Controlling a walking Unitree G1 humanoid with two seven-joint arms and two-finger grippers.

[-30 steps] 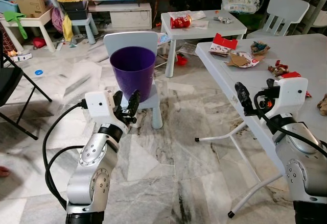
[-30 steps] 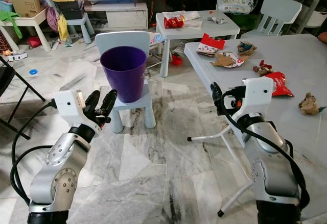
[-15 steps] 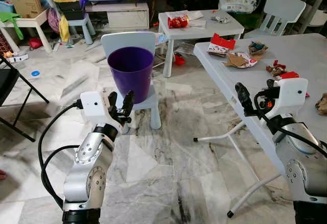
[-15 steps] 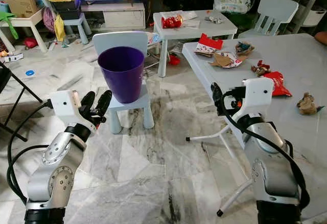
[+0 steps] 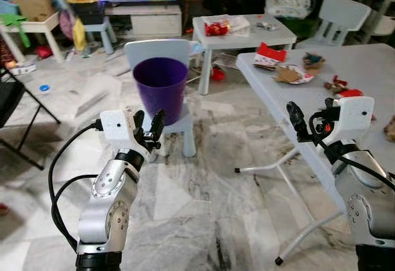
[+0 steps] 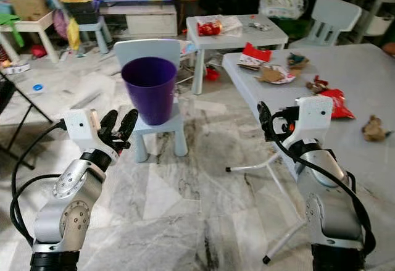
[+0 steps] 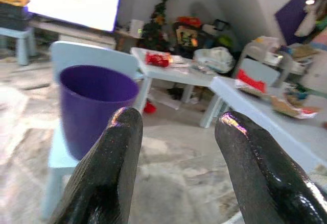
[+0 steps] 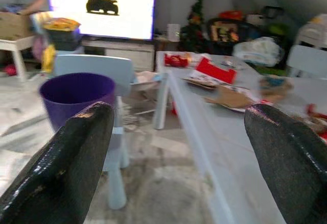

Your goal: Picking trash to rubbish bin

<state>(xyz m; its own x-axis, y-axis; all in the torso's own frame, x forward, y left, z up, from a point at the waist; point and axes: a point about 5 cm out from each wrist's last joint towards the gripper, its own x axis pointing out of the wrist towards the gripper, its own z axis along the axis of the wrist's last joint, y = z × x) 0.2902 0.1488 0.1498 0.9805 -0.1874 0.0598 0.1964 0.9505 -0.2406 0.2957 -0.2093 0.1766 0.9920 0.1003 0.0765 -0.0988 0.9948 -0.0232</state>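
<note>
A purple bin (image 5: 160, 89) stands on a small pale-blue chair (image 5: 179, 123) ahead of me. My left gripper (image 5: 149, 123) hovers open and empty just before the chair, at the bin's near left. On the grey folding table (image 5: 382, 67) to the right lies trash: a red packet (image 5: 271, 52), cardboard on a paper plate (image 5: 290, 72), a red chip bag (image 6: 338, 109) and crumpled brown paper (image 6: 372, 128). My right gripper (image 5: 310, 118) is open and empty at the table's near edge. In the right wrist view its fingers (image 8: 76, 152) frame the bin (image 8: 76, 99) and the tabletop.
A small white table (image 5: 247, 33) with a red wrapper (image 5: 216, 27) stands behind, a white child chair (image 5: 345, 15) beside it. The folding table's legs (image 5: 265, 167) reach onto the marble floor. A black folding chair (image 5: 12, 98) is at the left, boxes and clutter along the back wall.
The whole picture has shifted a little and is blurrier, so the camera moved. Both arms keep the same pose, grippers open and empty.
</note>
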